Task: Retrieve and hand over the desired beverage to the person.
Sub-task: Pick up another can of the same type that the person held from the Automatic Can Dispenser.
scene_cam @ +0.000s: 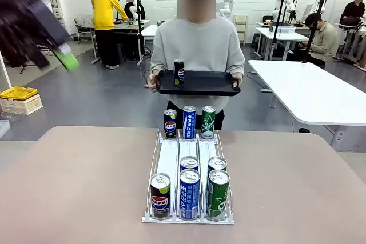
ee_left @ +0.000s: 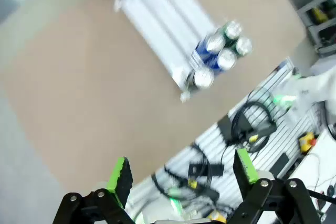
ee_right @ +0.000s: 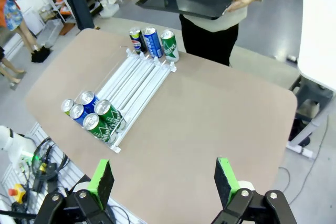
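The person (scene_cam: 197, 44) in a light grey top stands at the far side, holding a flat black tray (scene_cam: 211, 84) with a black Pepsi can (scene_cam: 179, 72) upright on it. A white rack (scene_cam: 167, 161) on the brown table holds a Pepsi can (scene_cam: 160, 196), blue cans (scene_cam: 189, 194) and green cans (scene_cam: 217, 194) at its near end, and three cans (scene_cam: 189, 122) at its far end. My left arm (scene_cam: 28, 21) is a blur high at the upper left. My left gripper (ee_left: 182, 170) hangs open and empty, far from the rack (ee_left: 163, 14). My right gripper (ee_right: 164, 177) is open above the table's near edge.
A long white table (scene_cam: 311, 90) stands to the right behind the person. A yellow crate (scene_cam: 18, 93) sits on the floor at the left. Cables and control gear (ee_left: 247, 129) lie below the table's near edge. Bare tabletop (scene_cam: 74, 181) flanks the rack on both sides.
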`<state>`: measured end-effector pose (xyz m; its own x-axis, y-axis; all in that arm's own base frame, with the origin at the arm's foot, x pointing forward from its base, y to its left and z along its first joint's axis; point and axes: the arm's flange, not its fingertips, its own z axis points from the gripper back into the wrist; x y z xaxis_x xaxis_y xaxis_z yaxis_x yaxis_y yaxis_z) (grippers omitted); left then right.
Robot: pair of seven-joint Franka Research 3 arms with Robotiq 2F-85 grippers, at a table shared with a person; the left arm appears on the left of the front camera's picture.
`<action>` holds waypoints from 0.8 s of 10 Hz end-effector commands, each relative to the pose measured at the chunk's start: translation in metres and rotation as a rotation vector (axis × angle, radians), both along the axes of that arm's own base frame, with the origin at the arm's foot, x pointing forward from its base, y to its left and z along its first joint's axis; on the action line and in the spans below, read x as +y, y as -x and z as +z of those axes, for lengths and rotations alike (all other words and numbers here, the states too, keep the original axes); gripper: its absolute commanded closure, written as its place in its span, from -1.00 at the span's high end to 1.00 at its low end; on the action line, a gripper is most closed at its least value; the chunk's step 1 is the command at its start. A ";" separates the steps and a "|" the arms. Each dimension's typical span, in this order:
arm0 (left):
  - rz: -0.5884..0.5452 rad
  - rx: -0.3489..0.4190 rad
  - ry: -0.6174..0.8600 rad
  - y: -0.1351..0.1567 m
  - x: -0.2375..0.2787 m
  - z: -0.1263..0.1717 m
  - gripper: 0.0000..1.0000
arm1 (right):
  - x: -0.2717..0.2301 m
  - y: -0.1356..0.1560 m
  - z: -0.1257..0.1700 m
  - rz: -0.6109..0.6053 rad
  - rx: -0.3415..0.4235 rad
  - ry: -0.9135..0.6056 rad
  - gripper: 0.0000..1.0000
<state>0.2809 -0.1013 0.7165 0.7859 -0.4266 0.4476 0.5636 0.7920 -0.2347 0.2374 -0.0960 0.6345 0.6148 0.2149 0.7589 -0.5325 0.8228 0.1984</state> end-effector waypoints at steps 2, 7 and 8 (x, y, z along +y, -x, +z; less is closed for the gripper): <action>-0.142 -0.085 0.226 0.017 0.077 -0.018 1.00 | 0.001 -0.001 0.000 0.018 -0.004 -0.012 1.00; -0.123 -0.153 0.227 0.052 0.132 -0.053 1.00 | 0.001 -0.001 0.000 0.018 -0.004 -0.012 1.00; -0.117 -0.169 0.203 0.059 0.129 -0.056 1.00 | 0.001 -0.001 0.000 0.018 -0.004 -0.012 1.00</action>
<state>0.2312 0.0334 0.6696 0.6704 -0.3775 0.6387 0.6824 0.6516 -0.3312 0.2374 -0.0960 0.6345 0.6148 0.2149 0.7589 -0.5324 0.8229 0.1983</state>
